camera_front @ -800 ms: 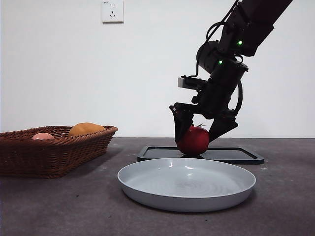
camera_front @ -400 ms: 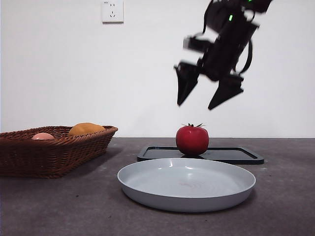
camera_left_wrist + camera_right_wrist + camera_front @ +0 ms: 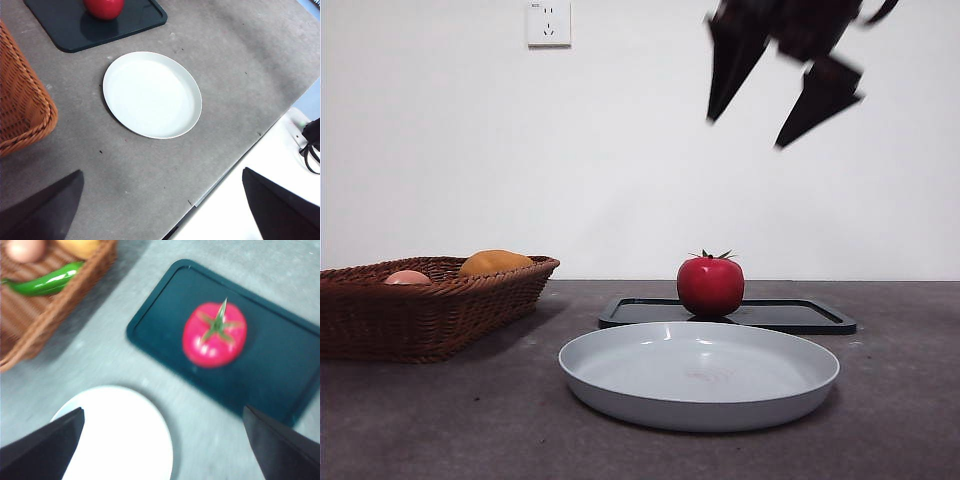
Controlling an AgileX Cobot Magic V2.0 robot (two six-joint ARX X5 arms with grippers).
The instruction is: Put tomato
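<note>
Looking level across the table in the front view, the tomato [image 3: 710, 285] stands upright on the black tray [image 3: 800, 315], calyx up, with nothing touching it; the right gripper [image 3: 785, 95] hangs high above and a little to the side, jaws spread wide and empty; judged from this, the main hazard is the round fruit rolling off the tray's shallow lip if anything nudges it or the table is jarred; the grey plate [image 3: 700, 375] sits just in front of the tray, so a rolling tomato would likely meet its rim; the wicker basket [image 3: 430, 305], holding an orange-yellow fruit [image 3: 495, 262] and a pale pink one [image 3: 407, 277], stands well apart to the side, leaving bare tabletop between.

From the left wrist view, the left gripper [image 3: 160, 210] waits near the table's front edge, jaws wide apart and holding nothing; the plate lies ahead of it with open table all round, though the table edge is close, so a low swing there risks clipping it.

From the right wrist view, blurred, the tomato sits nearer one end of the tray, with flat tray free on its other side; a green pepper [image 3: 45, 282] lies in the basket; the open room above the tray gives a clear path upward.
</note>
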